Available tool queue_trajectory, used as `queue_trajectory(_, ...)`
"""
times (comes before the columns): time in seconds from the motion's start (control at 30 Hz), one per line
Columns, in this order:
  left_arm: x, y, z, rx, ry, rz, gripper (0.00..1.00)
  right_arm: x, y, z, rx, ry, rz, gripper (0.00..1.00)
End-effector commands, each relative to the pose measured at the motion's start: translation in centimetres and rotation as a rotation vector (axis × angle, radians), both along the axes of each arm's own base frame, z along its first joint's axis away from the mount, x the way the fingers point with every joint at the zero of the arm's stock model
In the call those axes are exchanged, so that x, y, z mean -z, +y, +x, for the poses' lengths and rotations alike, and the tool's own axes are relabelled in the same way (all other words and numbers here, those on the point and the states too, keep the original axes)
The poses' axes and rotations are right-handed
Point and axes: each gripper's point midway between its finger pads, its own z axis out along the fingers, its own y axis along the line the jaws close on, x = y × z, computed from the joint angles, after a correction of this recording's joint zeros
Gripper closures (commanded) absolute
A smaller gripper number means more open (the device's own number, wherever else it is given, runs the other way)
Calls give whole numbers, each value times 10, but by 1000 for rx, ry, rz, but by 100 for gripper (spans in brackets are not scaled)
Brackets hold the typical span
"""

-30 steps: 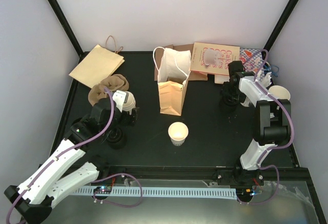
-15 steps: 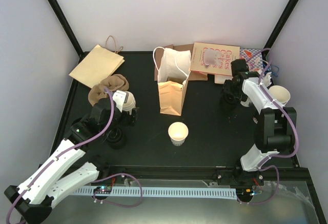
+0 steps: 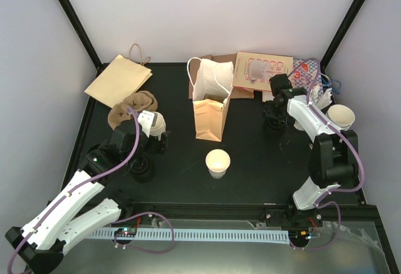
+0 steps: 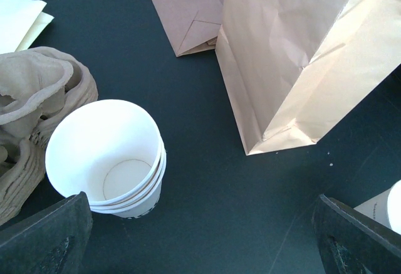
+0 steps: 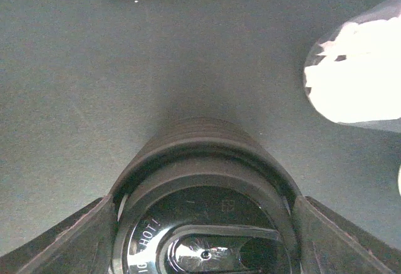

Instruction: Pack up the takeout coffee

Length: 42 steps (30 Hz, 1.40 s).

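The left gripper [image 3: 150, 150] sits left of the tan bag [image 3: 210, 116], the right gripper [image 3: 274, 116] right of it, jaws hidden; the white cup [image 3: 218, 162] stands just before the bag. Left wrist: fingers [image 4: 44, 236] wide apart, empty. Right wrist: fingers [image 5: 56, 239] flank the black lid [image 5: 203, 224], half cropped; grip unclear.

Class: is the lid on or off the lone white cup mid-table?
Off. The white cup shows an open mouth; the black lid sits between the fingers of the right gripper.

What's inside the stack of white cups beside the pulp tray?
The top cup is empty, its bare white bottom showing. Anything between the nested cups is hidden.
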Motion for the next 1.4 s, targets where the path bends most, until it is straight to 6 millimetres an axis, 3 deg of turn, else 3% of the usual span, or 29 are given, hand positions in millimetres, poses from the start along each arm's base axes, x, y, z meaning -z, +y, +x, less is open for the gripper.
queue_trajectory(0.0, -5, -2, 2, 11, -21, -11, 1, -8, 6, 6, 9, -36, 49, 23)
queue_trajectory(0.1, -6, -2, 1, 12, -22, -11, 1, -23, -18, 7, 56, -54, -176, 23)
queue_trajectory(0.13, -5, -2, 1, 11, -22, -11, 1, -22, -17, 6, 49, -36, -188, 22)
queue_trajectory(0.27, -6, -2, 2, 11, -24, -11, 1, -5, 16, 6, -33, -21, 51, 22)
queue_trajectory(0.4, -6, -1, 2, 10, -23, -9, 1, -27, -12, 2, 32, -55, -284, 25)
queue_trajectory(0.47, -6, -2, 1, 12, -24, -11, 1, -14, 0, 5, -14, -8, -204, 24)
queue_trajectory(0.57, -6, -2, 2, 12, -26, -13, 1, 0, 28, 5, -53, -27, 136, 25)
queue_trajectory(0.67, -5, -1, 2, 9, -22, -7, 1, -7, 14, 5, -2, -75, 77, 25)
queue_trajectory(0.9, -6, -1, 2, 10, -28, -11, 1, -17, 14, 2, -58, -54, 50, 24)
queue_trajectory(1.03, -4, -4, 1, 20, -14, -15, 1, -31, 30, -18, -130, -71, 56, 24)
queue_trajectory(1.27, -4, -16, -5, 68, 31, -79, 1, -50, 72, -88, -275, -109, 113, 24)
queue_trajectory(1.37, -2, -30, -11, 116, 74, -150, 1, -55, 86, -115, -329, -116, 156, 24)
